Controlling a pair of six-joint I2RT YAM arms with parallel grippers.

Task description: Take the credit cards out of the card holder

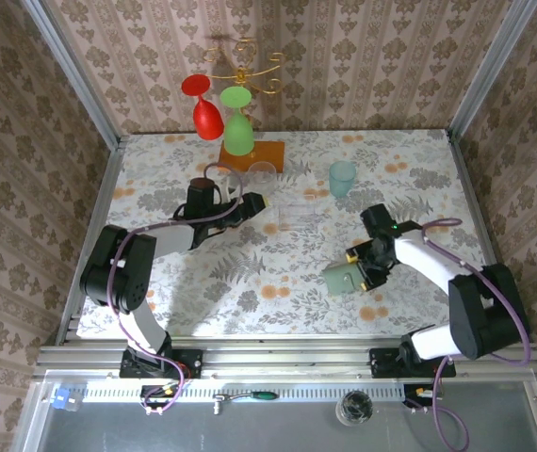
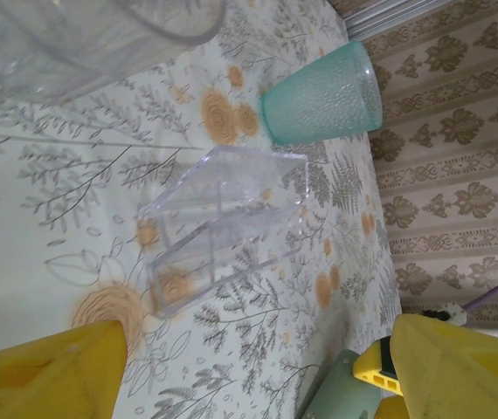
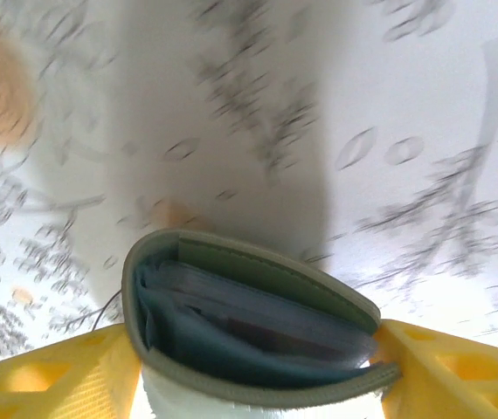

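Pinching card holder (image 3: 271,272), right tool (image 3: 253,377) shows cards (image 3: 258,316) in wrist view.

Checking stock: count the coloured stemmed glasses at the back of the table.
2. The red glass hangs from the gold rack at the back, left of centre; the green glass hangs just right of it, above the orange board. None looks hidden.

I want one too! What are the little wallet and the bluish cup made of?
The card holder looks like matte leather or imitation leather, with a thick curved edge. The teal cup looks like translucent plastic, maybe glass, with a pebbled surface.
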